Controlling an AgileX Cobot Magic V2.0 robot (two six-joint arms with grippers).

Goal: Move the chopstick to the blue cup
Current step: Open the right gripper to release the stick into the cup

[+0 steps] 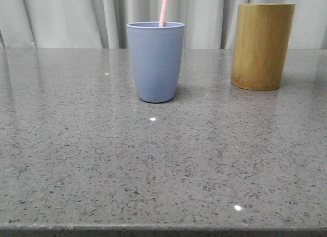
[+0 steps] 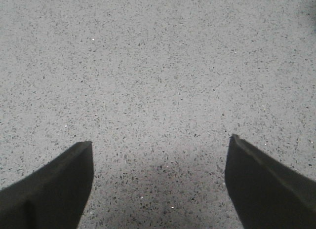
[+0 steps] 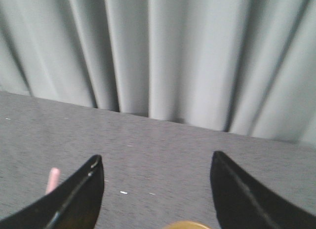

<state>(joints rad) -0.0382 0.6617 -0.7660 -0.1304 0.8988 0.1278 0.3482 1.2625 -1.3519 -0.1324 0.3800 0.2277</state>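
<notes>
I am looking for words, numbers or signs, and I am not finding any to read. The blue cup [image 1: 155, 62] is showing a plain side with no label. The bamboo cup [image 1: 262, 46] is showing only plain wood, with no brand.

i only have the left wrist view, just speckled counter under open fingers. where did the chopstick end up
Observer: The front view shows the chopstick standing in the blue cup, its top leaning right, out of frame.
Operator: is the right gripper holding anything
Observer: No. In the right wrist view the right gripper is open, with nothing between its fingers.
Operator: anything else on the counter
Observer: A taller bamboo cup stands to the right of the blue cup, apart from it.
</notes>
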